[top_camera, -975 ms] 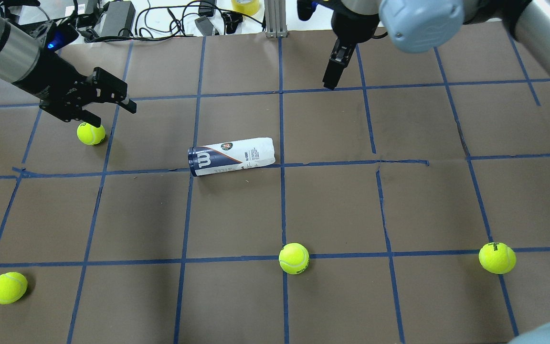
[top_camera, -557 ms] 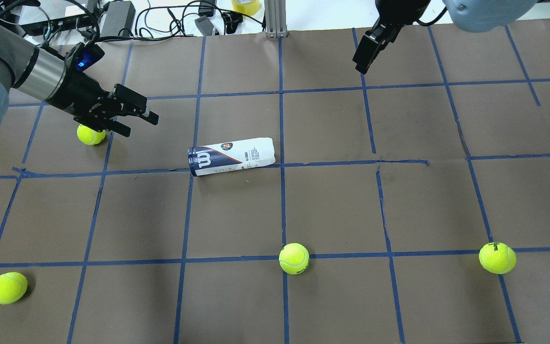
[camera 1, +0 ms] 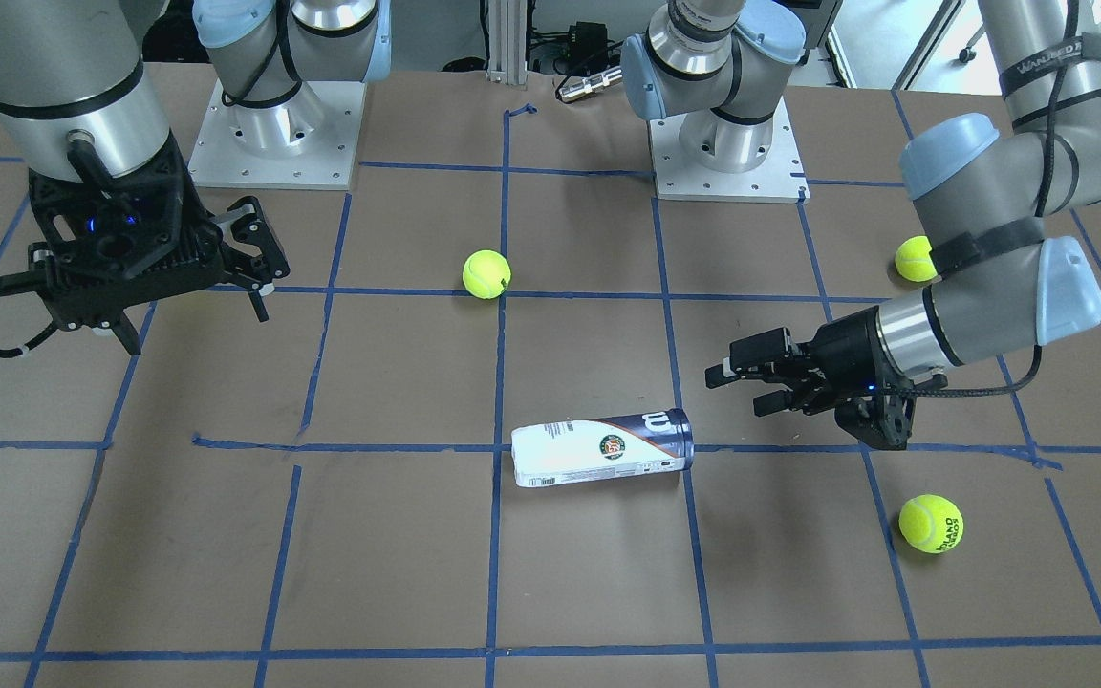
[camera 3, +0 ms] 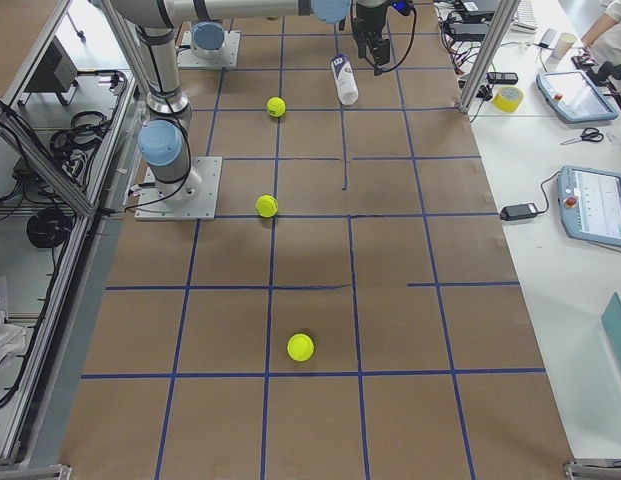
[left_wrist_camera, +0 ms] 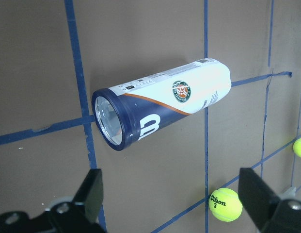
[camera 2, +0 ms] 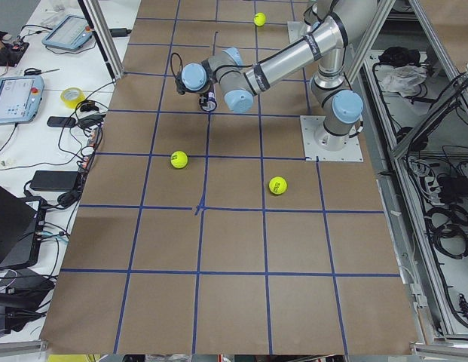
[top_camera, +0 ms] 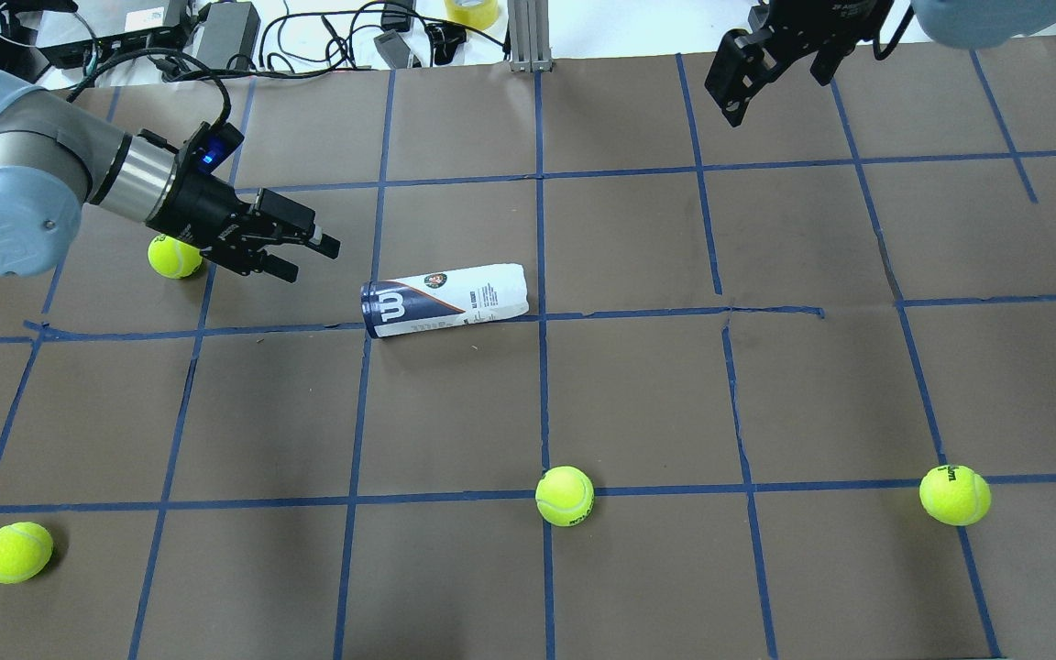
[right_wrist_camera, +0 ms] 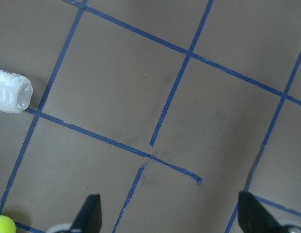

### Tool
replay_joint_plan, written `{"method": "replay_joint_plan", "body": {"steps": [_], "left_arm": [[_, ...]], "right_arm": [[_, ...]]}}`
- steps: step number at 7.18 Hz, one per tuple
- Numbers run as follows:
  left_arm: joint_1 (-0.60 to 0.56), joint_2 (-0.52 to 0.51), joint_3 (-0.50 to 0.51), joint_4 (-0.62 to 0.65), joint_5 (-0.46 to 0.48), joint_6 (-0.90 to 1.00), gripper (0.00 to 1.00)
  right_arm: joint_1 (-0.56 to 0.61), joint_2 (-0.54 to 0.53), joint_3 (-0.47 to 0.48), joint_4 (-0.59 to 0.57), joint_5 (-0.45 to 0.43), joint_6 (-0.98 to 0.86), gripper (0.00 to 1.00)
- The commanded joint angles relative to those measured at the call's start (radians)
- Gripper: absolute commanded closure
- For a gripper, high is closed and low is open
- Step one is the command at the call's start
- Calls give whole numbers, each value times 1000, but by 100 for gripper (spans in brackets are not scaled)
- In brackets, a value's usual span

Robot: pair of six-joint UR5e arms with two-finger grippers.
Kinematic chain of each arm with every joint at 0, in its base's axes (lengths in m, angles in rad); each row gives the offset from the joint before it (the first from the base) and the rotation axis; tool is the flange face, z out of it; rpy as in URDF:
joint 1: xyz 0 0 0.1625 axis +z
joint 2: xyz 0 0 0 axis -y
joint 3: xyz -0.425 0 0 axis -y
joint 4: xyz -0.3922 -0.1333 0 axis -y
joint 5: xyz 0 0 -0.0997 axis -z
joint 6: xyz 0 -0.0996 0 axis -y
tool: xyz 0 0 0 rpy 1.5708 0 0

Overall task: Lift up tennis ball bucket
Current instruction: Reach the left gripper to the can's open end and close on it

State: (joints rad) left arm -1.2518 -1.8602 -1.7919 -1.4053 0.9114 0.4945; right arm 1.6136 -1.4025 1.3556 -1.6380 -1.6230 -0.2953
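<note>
The tennis ball bucket lies on its side on the brown table, across one of the blue tape lines. It is a slim tube. A navy rim closes the end turned toward the left claw, and the round face inside that rim looks clear with a silvery glare. Behind the rim runs a navy band with a white "W". A thin orange stripe parts the navy from the white label. A round green and orange emblem sits on the white part, with lines of small print beside it. The far end, pointing away from the left claw, is rounded and white.

The left claw has its two fingers spread wide and holds nothing. It hangs just short of the tube's navy end and does not touch it. In the left wrist view the tube lies ahead of the claw, between the lines of the two fingers, slanting up to the right. A yellow-green ball rests behind this claw, beside its wrist.

The right claw is also spread wide and grips nothing. It hangs over bare table, well apart from the tube. Only the tube's white end shows at the left edge of its wrist view.
</note>
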Motion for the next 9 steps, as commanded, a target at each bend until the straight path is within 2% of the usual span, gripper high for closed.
{"method": "replay_joint_plan", "body": {"steps": [1, 3, 4, 5, 9], "left_arm": [[0, -66, -40, 43, -74, 4, 0], [0, -114, -67, 51, -107, 1, 0], [0, -126, -76, 51, -109, -1, 0], [0, -134, -90, 51, -161, 1, 0], [-1, -158, -92, 69, -172, 1, 0]], "right_arm": [[3, -10, 0, 49, -9, 212, 0], [3, -10, 2, 47, 6, 402, 0], [-1, -13, 22, 34, 6, 439, 0], [-3, -16, 29, 33, 6, 435, 0], [-1, -20, 33, 32, 6, 446, 0]]}}
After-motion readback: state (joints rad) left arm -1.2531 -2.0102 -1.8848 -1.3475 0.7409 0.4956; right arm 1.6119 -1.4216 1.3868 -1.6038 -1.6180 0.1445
